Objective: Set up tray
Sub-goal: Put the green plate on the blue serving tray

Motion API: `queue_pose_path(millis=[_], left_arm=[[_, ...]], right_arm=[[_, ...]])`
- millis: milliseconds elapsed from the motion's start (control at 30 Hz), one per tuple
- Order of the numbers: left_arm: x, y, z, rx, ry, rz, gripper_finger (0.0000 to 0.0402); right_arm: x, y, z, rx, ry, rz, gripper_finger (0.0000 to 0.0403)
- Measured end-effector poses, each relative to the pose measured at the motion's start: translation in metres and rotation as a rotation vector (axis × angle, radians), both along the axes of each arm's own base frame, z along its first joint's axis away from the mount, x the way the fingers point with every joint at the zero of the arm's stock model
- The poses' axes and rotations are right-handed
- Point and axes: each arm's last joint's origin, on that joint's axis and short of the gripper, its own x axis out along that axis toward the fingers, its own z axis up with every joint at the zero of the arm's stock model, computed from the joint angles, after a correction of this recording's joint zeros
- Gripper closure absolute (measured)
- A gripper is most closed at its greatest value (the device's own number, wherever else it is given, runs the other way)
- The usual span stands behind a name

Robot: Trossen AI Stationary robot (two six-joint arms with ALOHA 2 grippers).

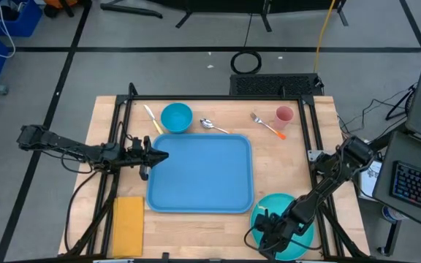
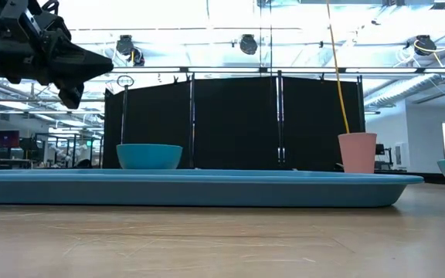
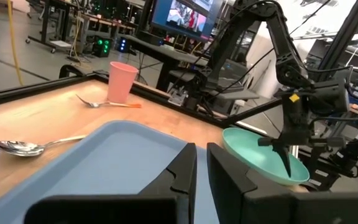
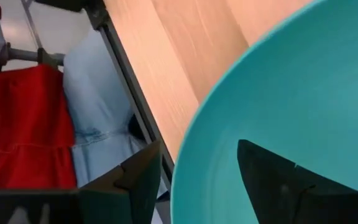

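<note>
The blue tray (image 1: 199, 175) lies flat in the middle of the table; the low view shows it as a long low band (image 2: 199, 189). My left gripper (image 1: 165, 155) hovers shut over the tray's left edge, raised well above it in the low view (image 2: 108, 60), touching nothing (image 3: 201, 155). The round teal plate (image 1: 298, 208) sits at the table's near right corner, off the tray. My right gripper (image 1: 272, 225) is half open around its rim. My right gripper (image 4: 194, 168) is at the teal plate's rim (image 4: 182, 186) on the near left side of the plate. The rim is between the open fingers, with one finger (image 4: 272, 174) over the plate's inner face and the other (image 4: 135, 177) outside the rim. The fingers come down from above (image 3: 286, 155). The plate lies flat (image 3: 260, 155).
Along the far side of the table lie a yellow-handled knife (image 1: 152, 118), a teal bowl (image 1: 176, 117), a spoon (image 1: 212, 125), an orange-handled fork (image 1: 267, 126) and a pink cup (image 1: 284, 115). A yellow-orange napkin (image 1: 129, 225) lies at the near left corner.
</note>
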Motion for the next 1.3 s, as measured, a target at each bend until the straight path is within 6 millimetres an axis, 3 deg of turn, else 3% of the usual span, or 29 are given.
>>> queue_pose_path(millis=[167,533,667,933,1300], left_arm=[[0.000,0.000,0.000,-0.012,0.001,-0.001,0.0360],[0.000,0.000,-0.002,-0.012,0.016,-0.001,0.0360],[0.000,0.000,-0.002,-0.011,0.016,-0.001,0.0360],[0.000,0.000,-0.002,-0.011,0.016,0.000,0.0360],[0.000,0.000,-0.002,-0.010,0.018,0.000,0.0360]], right_arm=[[0.006,0.009,-0.011,-0.006,0.054,0.043,0.0204],[0.012,0.011,-0.013,0.032,0.113,0.062,0.0242],[0.012,0.011,-0.013,0.033,0.116,0.062,0.0279],[0.016,0.014,-0.009,0.073,0.071,0.079,0.0392],[0.015,0.012,-0.011,0.073,0.120,0.096,0.0402]])
